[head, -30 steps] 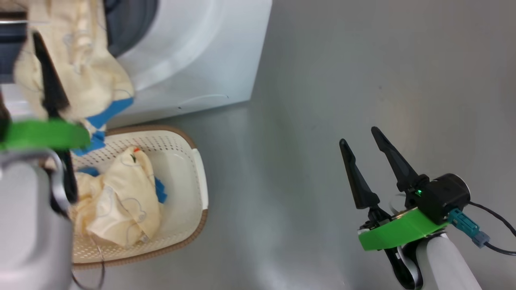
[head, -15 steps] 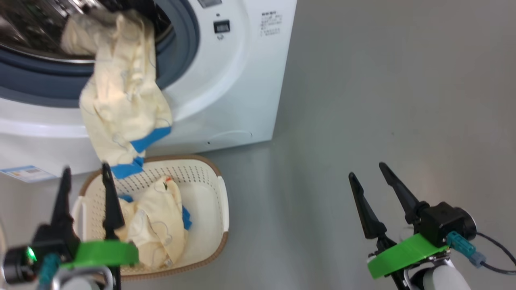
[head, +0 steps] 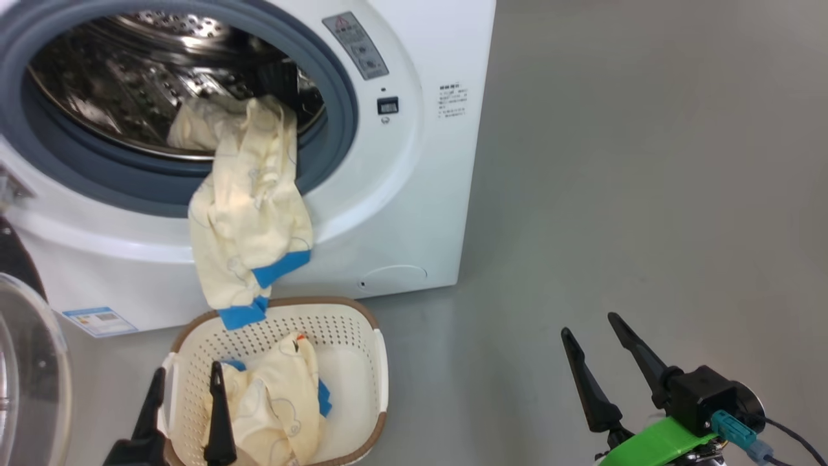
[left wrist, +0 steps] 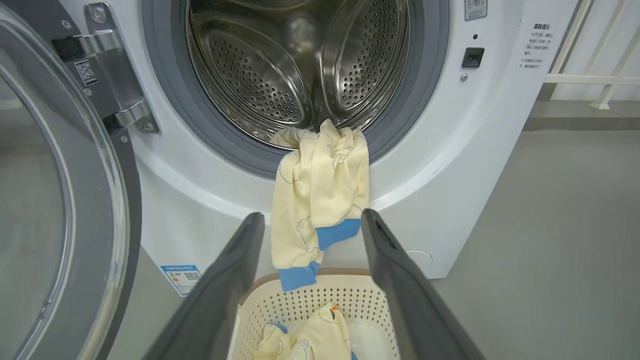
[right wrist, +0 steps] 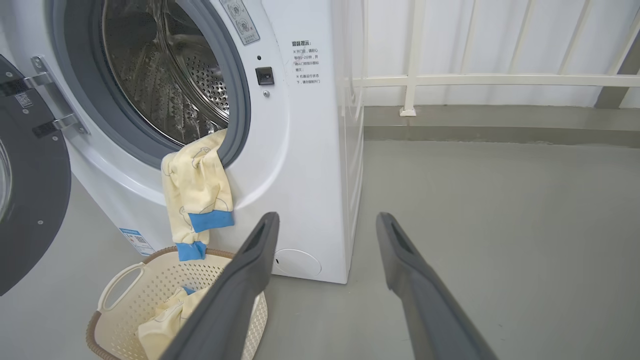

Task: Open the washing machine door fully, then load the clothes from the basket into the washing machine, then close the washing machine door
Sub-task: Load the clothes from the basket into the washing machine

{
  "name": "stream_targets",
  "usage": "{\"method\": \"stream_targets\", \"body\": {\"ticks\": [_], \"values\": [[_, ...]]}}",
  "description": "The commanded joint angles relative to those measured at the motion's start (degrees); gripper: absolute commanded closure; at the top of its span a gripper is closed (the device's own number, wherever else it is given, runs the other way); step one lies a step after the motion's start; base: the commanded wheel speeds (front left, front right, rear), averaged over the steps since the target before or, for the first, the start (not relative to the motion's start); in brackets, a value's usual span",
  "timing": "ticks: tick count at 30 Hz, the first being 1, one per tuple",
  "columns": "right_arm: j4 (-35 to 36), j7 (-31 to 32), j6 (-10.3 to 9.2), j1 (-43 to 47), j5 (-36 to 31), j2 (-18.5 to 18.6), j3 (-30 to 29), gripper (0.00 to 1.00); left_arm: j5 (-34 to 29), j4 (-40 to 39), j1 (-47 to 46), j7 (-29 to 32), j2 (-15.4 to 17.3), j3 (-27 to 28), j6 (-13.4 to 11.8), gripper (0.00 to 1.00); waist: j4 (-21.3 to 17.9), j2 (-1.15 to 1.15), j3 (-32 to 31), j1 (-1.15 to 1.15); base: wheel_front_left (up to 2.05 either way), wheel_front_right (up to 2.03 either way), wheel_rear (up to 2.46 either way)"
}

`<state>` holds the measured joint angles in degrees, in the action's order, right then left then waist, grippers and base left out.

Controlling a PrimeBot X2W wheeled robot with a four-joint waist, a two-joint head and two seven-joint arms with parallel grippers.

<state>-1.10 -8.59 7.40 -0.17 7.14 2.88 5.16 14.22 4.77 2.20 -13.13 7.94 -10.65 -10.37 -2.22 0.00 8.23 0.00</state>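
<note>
Since the washing machine door [left wrist: 60, 190] stands swung wide at the far left, the round mouth of the washing machine [head: 414, 213] is open. Next comes the left pincer [head: 187, 372], its two dark fingers spread wide and holding nothing, over the near end of the basket [head: 372, 362] on the floor [head: 614, 162]. Inside the basket lie clothes [head: 278, 401], cream-yellow with a bit of blue. Just above, one garment [head: 249, 213] hangs half in and half out: its top lies on the lip of the drum [left wrist: 280, 65], and its blue cuffs dangle close over the basket rim. I think the clothes are soft, light and floppy, so they will sag and slip. It looks best to pinch a thick bunched fold, not a thin edge. The hanging one could slide out or get caught by the door, so it needs a push inside. Watch the grey ring [head: 336, 116] and the basket rim. Over to the right the floor gives lots of room, and the right pincer [head: 588, 323] is there, wide and empty.
</note>
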Motion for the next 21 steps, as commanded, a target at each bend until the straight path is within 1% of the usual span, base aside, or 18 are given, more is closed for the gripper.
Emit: {"method": "stream_targets", "body": {"ticks": [1,7,21], "values": [[2.0,0.4,0.09,0.2,-0.1,0.0,1.6,0.00,0.4,-1.8,-0.2,0.1,0.4,1.7,-0.6,0.00,0.8,0.00,-1.6,0.00,0.00,0.00,0.00],[2.8,0.8,0.09,1.3,0.2,0.0,1.8,0.00,1.1,-1.5,0.6,0.2,0.3,1.5,-0.6,0.00,1.0,0.00,-2.3,0.00,0.00,0.00,0.00],[3.5,1.1,0.09,1.4,0.1,0.0,1.9,0.00,1.9,-0.7,0.0,-0.1,0.0,0.8,-0.5,0.00,1.2,0.00,-1.7,0.00,0.00,0.00,0.00]]}}
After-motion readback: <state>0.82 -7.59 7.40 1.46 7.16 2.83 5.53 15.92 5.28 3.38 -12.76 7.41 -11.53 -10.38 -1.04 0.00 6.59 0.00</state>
